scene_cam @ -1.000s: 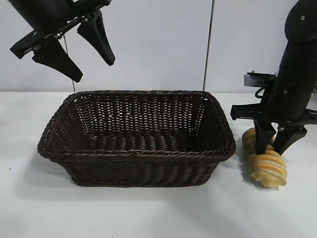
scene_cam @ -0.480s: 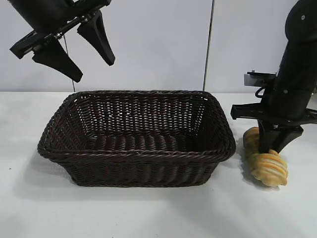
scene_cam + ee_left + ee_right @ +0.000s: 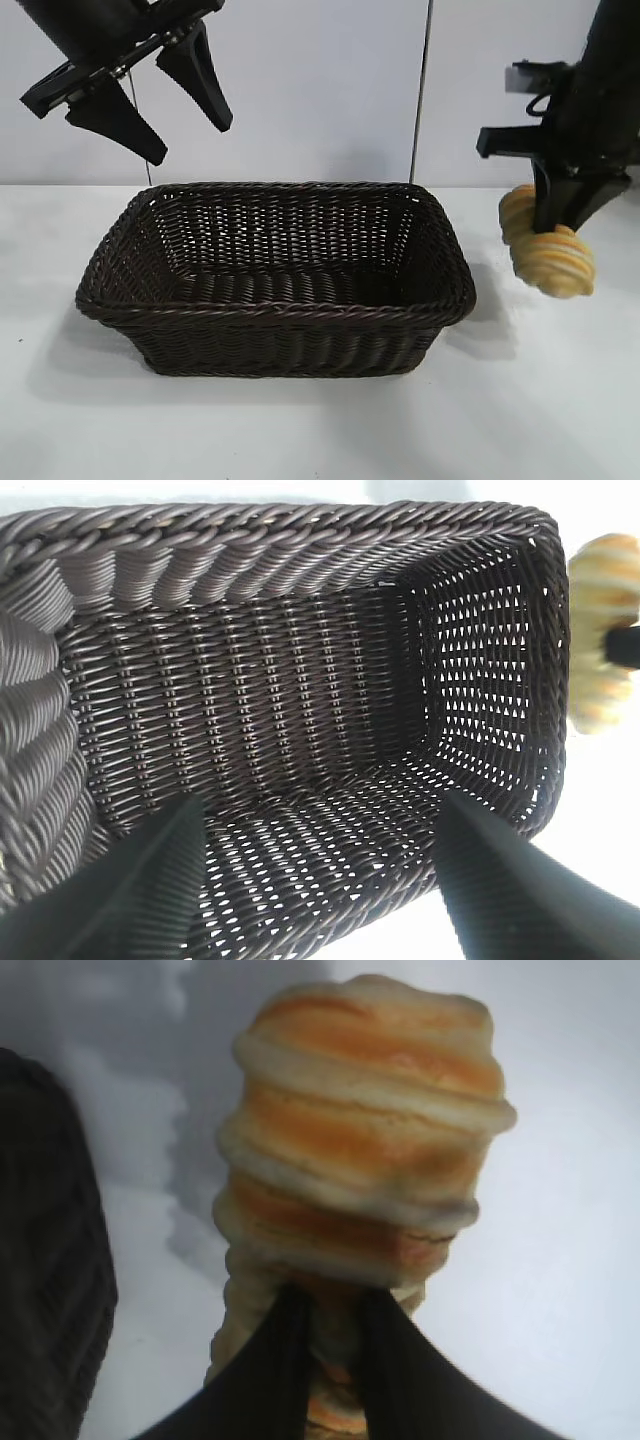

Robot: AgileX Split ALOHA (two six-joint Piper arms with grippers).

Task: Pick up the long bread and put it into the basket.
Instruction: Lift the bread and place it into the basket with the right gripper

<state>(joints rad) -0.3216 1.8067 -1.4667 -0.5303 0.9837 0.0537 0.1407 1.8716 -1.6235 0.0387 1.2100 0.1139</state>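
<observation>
A: Right hand (image 3: pixel 562 222) pinches the oblong golden-tan ridged long bread (image 3: pixel 549 252) near its middle; a second ago the loaf lay on the white table (image 3: pixel 320 430), now it hangs clear, beside the large dark brown woven wicker basket (image 3: pixel 275 310).

B: Grip holding?

A: Seems so; wrist view shows both fingers (image 3: pixel 290 1360) clamped on the loaf. Lift looks done; carry over the rim comes next.

B: Left hand (image 3: pixel 150 100)?

A: Spread wide, parked above the basket's far left corner, unmoved.
</observation>
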